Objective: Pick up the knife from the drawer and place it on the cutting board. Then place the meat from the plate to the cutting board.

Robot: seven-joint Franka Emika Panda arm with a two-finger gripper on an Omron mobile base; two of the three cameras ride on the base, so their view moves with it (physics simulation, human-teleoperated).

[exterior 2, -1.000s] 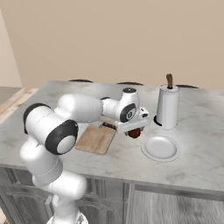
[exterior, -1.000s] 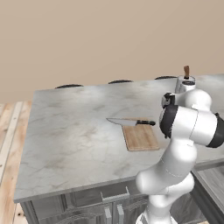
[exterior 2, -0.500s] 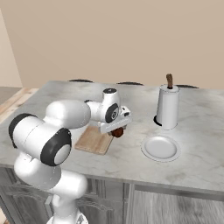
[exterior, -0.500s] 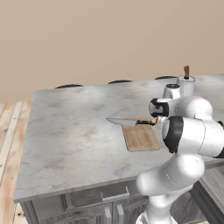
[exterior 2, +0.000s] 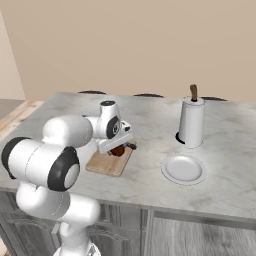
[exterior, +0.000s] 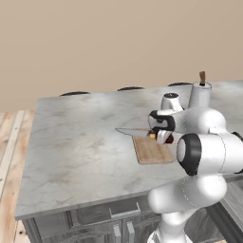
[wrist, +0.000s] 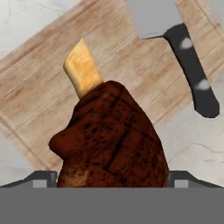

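The gripper [exterior 2: 119, 148] has carried the meat [wrist: 111, 140] over the cutting board [wrist: 48, 78].

L base cam sits behind the arm, looks fwd and down across the tabletop [exterior: 80, 142] from mid range. R base cam does the same from the other side. Both share the cutting board [exterior: 151, 151], the arm and the tall white cylinder [exterior 2: 191, 122]; the plate [exterior 2: 183, 169] sits right of centre in the R view. Hand cam looks straight down, v. close, onto the cutting board [wrist: 39, 74], meat [wrist: 111, 140] and knife [wrist: 188, 57].
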